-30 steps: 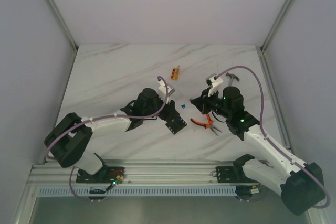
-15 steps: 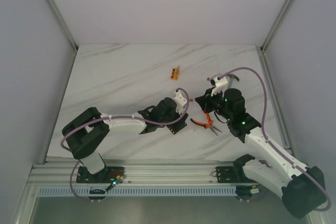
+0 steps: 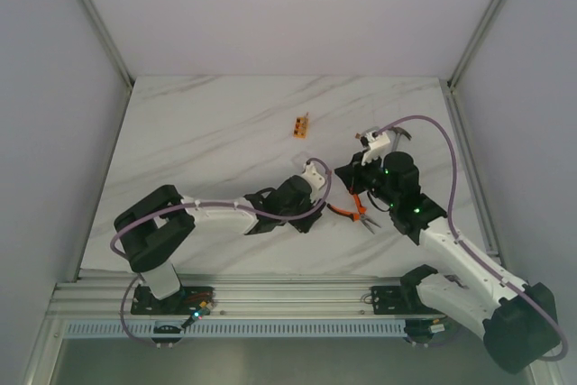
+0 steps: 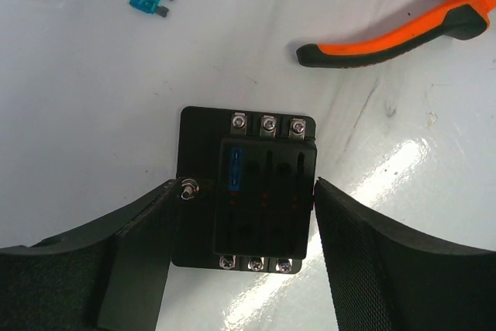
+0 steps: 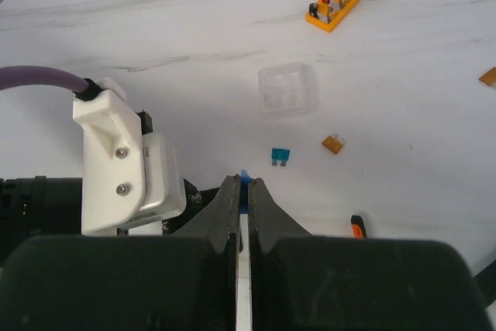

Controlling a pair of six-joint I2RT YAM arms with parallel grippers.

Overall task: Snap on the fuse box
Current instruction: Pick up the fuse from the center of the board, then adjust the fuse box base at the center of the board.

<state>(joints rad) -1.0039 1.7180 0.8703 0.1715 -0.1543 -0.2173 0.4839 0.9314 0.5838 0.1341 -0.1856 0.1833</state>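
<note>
The fuse box (image 4: 256,191) is a black block with silver screws and one blue fuse in its top. It lies flat on the white table. My left gripper (image 4: 246,191) is open, one finger on each side of the box; its left finger (image 4: 139,246) overlaps the box's left edge. In the top view the left wrist covers the box. My right gripper (image 5: 245,191) is shut on a small blue fuse (image 5: 245,178) and sits just right of the left wrist (image 3: 347,178).
Orange-handled pliers (image 4: 387,36) lie just beyond the box, also seen from above (image 3: 353,211). A clear plastic cover (image 5: 287,89), a teal fuse (image 5: 280,156) and an amber fuse (image 5: 334,143) lie further out. An orange block (image 3: 301,124) sits at the back.
My left arm has swung right and come over the fuse box, and its jaws have opened wider. The right arm has stayed almost still, shut.
</note>
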